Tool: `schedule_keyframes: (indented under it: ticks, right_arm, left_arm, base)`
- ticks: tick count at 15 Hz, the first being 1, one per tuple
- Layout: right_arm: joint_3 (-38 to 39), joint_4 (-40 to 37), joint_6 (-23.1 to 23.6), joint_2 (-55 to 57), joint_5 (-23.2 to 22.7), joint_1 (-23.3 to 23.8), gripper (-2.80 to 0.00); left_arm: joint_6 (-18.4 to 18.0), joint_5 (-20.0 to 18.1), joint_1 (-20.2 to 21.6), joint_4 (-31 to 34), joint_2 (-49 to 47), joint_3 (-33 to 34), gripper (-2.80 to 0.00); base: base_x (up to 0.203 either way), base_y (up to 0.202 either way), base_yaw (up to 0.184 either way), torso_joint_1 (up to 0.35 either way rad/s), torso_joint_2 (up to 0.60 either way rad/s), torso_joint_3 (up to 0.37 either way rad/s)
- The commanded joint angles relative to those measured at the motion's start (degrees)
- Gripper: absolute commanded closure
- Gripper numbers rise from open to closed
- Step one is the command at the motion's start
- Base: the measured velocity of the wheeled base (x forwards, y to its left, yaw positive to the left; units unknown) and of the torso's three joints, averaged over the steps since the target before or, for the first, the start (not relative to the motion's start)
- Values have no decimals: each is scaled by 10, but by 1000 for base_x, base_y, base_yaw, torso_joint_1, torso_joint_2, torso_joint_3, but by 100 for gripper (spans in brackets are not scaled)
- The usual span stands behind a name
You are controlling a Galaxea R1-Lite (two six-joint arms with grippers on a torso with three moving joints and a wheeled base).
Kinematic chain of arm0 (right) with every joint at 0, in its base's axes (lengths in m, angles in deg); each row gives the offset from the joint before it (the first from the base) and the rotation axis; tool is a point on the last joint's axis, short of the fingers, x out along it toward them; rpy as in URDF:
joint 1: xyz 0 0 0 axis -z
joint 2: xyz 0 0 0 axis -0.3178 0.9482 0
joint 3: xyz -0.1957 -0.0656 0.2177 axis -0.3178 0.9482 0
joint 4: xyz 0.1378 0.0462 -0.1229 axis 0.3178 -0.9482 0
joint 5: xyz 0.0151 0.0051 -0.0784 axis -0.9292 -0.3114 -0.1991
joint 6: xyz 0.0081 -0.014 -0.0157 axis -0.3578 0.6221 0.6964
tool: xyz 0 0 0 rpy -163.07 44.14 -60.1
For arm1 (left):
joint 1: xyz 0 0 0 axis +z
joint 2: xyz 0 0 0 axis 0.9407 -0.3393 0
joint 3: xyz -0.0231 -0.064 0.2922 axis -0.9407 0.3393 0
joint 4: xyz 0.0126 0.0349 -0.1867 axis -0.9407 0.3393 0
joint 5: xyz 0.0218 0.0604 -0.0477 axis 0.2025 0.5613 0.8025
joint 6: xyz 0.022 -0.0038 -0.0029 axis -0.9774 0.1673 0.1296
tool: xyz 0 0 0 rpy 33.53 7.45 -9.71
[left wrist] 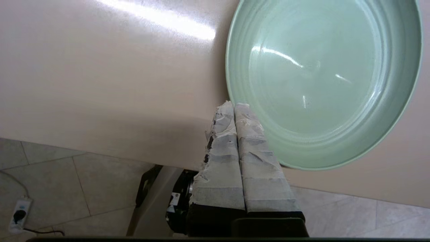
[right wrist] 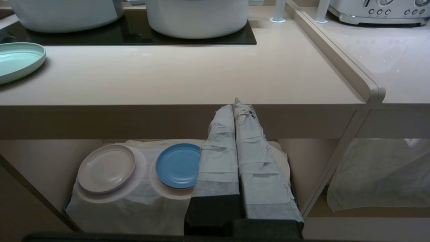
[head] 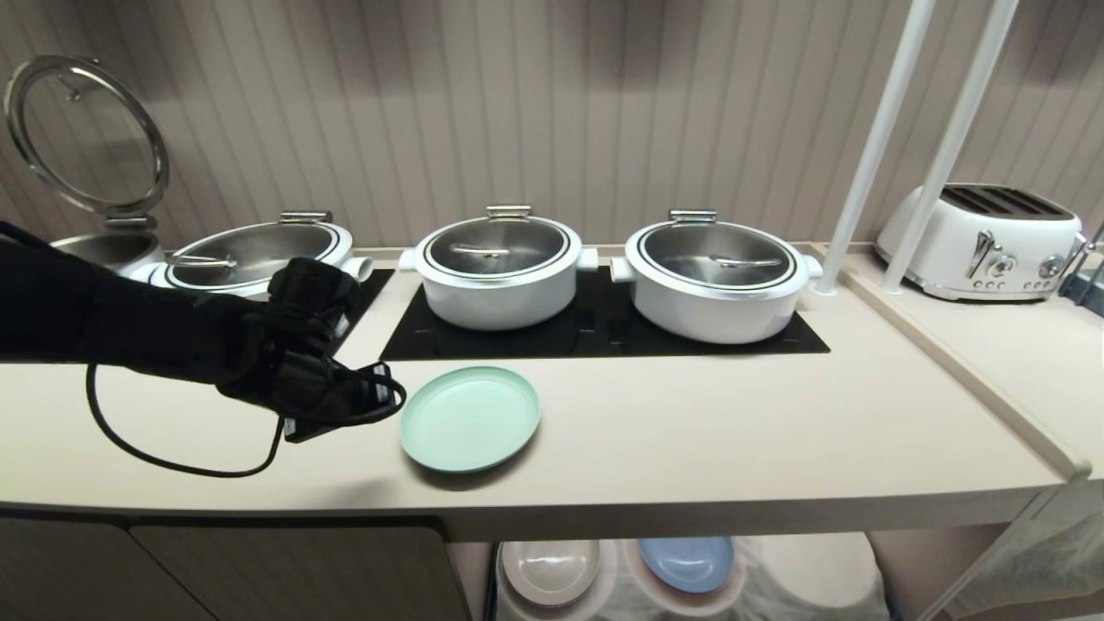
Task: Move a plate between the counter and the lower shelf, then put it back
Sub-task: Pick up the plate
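The mint-green plate [head: 470, 418] lies flat on the pale counter [head: 690, 423], close to its front edge. My left gripper [head: 386, 395] hovers just left of the plate. Seen from the left wrist, its taped fingers are pressed together, and the gripper [left wrist: 234, 105] stands shut with nothing in it, its tips right at the rim of the plate [left wrist: 322, 80]. My right gripper [right wrist: 237, 102] is shut and empty in front of the counter [right wrist: 201, 77], low by the front edge. Beneath it is the lower shelf [right wrist: 134, 208], draped in white cloth. The plate [right wrist: 16, 62] shows far off to the side there.
Three white lidded pots [head: 496, 272] stand along the back, two on the black cooktop [head: 604, 332], with a raised lid [head: 86, 134] at far left. Two white poles [head: 871, 147] and a toaster [head: 983, 241] stand to the right. A blue plate [right wrist: 178, 165] and a beige plate [right wrist: 106, 168] lie on the shelf.
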Motion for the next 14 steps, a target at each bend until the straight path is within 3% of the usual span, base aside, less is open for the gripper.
schedule_keyframes:
  ticks: [1, 2, 3, 14]
  right_arm:
    - [0, 0, 0, 0, 0, 0, 0]
    - [0, 0, 0, 0, 0, 0, 0]
    - [0, 0, 0, 0, 0, 0, 0]
    - [0, 0, 0, 0, 0, 0, 0]
  left_arm:
    - [3, 0, 1, 1, -22, -22, 0]
    - [4, 0, 0, 1, -26, -27, 0]
    - [4, 0, -1, 1, -26, -27, -280]
    - [-1, 1, 1, -14, -61, -55, -280]
  base:
    - [0, 0, 0, 0, 0, 0]
    - [0, 0, 0, 0, 0, 0]
    - [0, 0, 0, 0, 0, 0]
    - [0, 0, 0, 0, 0, 0]
